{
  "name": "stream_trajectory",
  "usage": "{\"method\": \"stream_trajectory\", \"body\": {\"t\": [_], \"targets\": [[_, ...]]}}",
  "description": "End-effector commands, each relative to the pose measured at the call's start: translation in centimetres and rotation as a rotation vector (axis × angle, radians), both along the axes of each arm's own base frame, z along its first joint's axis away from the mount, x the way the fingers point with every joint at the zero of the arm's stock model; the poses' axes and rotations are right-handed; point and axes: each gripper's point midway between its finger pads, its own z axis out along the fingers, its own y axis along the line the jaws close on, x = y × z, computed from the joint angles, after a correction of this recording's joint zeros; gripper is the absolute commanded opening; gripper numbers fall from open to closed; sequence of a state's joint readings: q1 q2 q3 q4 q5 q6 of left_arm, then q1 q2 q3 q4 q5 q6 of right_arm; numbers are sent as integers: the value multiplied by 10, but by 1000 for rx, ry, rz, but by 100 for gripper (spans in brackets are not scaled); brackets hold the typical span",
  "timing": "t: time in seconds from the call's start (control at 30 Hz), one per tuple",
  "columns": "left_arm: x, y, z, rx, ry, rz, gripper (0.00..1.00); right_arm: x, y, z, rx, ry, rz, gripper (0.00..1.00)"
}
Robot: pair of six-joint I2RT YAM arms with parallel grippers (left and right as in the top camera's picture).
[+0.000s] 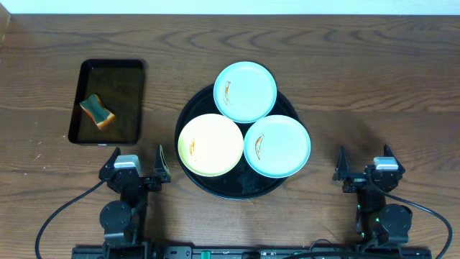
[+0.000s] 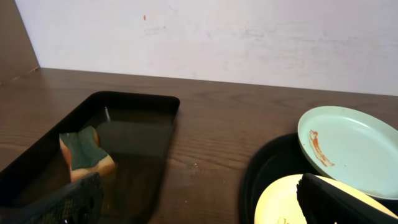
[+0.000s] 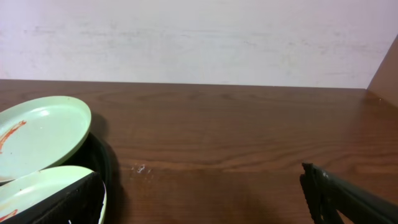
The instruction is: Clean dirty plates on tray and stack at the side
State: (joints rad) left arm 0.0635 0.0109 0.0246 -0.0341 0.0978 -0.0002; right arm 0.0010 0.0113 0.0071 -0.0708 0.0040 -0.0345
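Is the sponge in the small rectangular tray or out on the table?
In the tray: the sponge lies inside the rectangular tray, within its rim, in both overhead and left wrist views.

Mid table (image 1: 374, 79): round tray (image 1: 241, 188). Three plates on it, packed close: far plate (image 1: 245, 91) overhanging the tray's far rim, near-left plate (image 1: 210, 144), near-right plate (image 1: 277, 146). Well left, apart: rectangular tray (image 1: 123, 90); sponge (image 1: 97, 111) in it, left of middle.
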Motion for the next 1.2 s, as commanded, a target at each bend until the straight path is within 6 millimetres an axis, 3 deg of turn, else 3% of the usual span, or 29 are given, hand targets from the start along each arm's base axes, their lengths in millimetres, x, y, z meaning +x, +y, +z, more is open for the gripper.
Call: {"method": "stream_trajectory", "body": {"t": [0.0,0.13,0.3,0.4,0.47,0.63,0.77,0.97,1.17], "targets": [[0,-1,-16,-3,43,-2,99,0,-3,-1,-8,1,-15,99],[1,-1,-7,-2,8,-3,99,0,-3,-1,-8,1,-15,99],[-11,-68,4,-447,45,-362,99,0,-3,-1,-8,1,-15,99],[-12,-72,9,-504,41,-383,99,0,-3,-1,-8,1,-15,99],[-13,-73,29,-498,-36,-410,99,0,-3,-1,-8,1,-15,99],[-31,-80,106,-378,-354,-526,99,0,-3,-1,-8,1,-15,99],[-37,-68,141,-273,-443,-446,99,0,-3,-1,-8,1,-15,99],[-15,-46,146,-149,-199,-264,99,0,-3,-1,-8,1,-15,99],[16,-20,115,-149,386,-87,99,0,-3,-1,-8,1,-15,99]]}}
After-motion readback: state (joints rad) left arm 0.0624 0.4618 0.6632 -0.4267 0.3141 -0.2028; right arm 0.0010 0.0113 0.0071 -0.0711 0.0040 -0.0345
